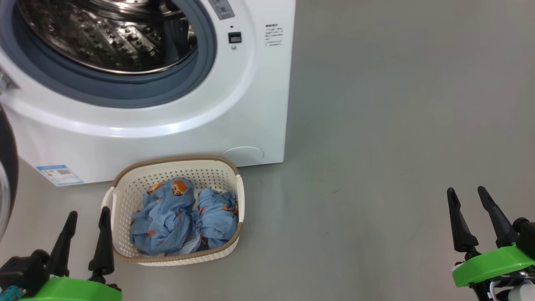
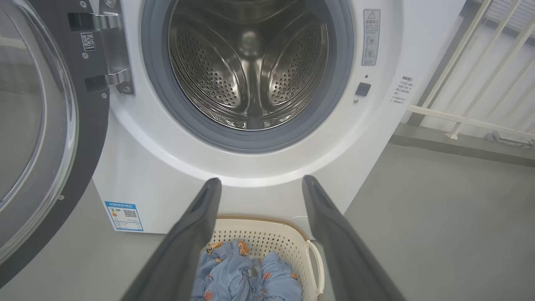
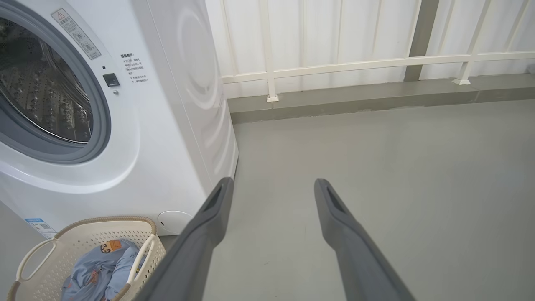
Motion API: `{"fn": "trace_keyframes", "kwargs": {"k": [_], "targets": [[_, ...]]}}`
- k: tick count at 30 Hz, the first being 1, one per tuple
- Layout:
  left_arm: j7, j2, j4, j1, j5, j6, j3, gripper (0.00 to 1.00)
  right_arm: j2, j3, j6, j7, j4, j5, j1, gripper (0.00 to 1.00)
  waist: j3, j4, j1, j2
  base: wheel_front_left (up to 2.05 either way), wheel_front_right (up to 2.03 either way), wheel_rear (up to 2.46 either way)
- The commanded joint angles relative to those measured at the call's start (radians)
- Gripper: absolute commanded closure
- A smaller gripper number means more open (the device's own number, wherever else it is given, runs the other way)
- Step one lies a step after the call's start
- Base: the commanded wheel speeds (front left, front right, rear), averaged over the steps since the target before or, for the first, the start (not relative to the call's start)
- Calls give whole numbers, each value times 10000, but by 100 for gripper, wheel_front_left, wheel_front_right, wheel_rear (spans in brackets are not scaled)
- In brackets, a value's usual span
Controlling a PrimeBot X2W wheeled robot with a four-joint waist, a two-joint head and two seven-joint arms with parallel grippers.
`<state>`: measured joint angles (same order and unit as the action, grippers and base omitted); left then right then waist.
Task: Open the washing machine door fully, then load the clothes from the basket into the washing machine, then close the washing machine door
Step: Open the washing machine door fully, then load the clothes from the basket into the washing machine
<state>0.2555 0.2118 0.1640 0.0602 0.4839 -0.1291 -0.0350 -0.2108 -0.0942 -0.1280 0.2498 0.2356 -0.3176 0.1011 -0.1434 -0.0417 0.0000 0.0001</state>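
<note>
Front-loading washing machine at eleven o'clock, the washing machine door swung wide at nine. The basket at seven o'clock holds bear-print blue clothes. Left gripper beside it and right gripper at four o'clock are both spread, empty. Loading looks next: reach down, pinch fabric.

Jaws long, dark, tapered (grey up close); bright green wrist brackets; black housings behind.
</note>
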Motion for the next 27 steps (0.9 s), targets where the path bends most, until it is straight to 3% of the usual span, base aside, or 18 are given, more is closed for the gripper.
{"fn": "trace_keyframes", "kwargs": {"k": [1, 17, 27], "targets": [[63, 313, -152, 160, 131, -15, 336, 0, -114, 200, -27, 120, -281, -18, -29, 0, 42, -85, 0, -1, 0, 0, 0], [63, 529, 231, 189, 636, -15, 107, 0, -96, 264, -27, 120, -266, -28, -39, 0, 91, -96, 0, -1, 1, -3, 2], [63, 712, 264, 417, 857, -15, -89, 0, -2, 269, -27, 120, -338, 2, 15, 0, -62, -104, 0, -1, 51, -144, 93]]}}
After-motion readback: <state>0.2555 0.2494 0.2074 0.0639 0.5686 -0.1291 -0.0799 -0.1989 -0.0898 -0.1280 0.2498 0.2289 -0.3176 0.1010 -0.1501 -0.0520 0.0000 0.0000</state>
